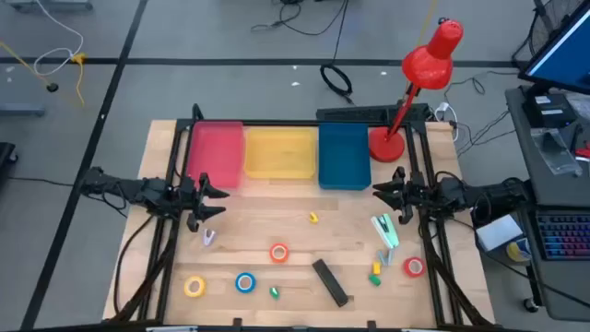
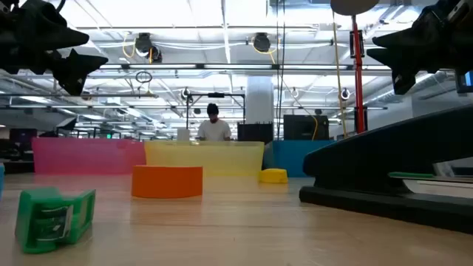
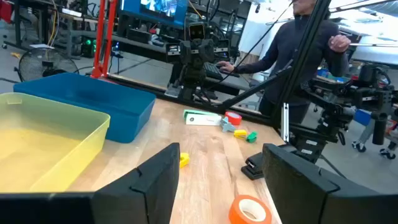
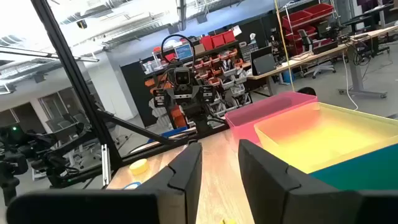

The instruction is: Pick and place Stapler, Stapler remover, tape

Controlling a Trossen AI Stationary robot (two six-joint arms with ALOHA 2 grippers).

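Orange-red tape roll (image 1: 278, 252) (lying flat) near black stapler (image 1: 331, 281).

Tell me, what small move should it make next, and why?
Probably lower the left pincer toward the orange-red tape roll. Both pincers hang open and empty above the table, the right pincer too, and that roll lies nearer to the left one than to the right.

The high view looks down at a slant on my whole table (image 1: 277, 235). The low view sits at tabletop level, close behind the stapler (image 2: 392, 174), facing the bins. My wrist views look across the table toward each other, both sharing the yellow bin (image 3: 43, 140)
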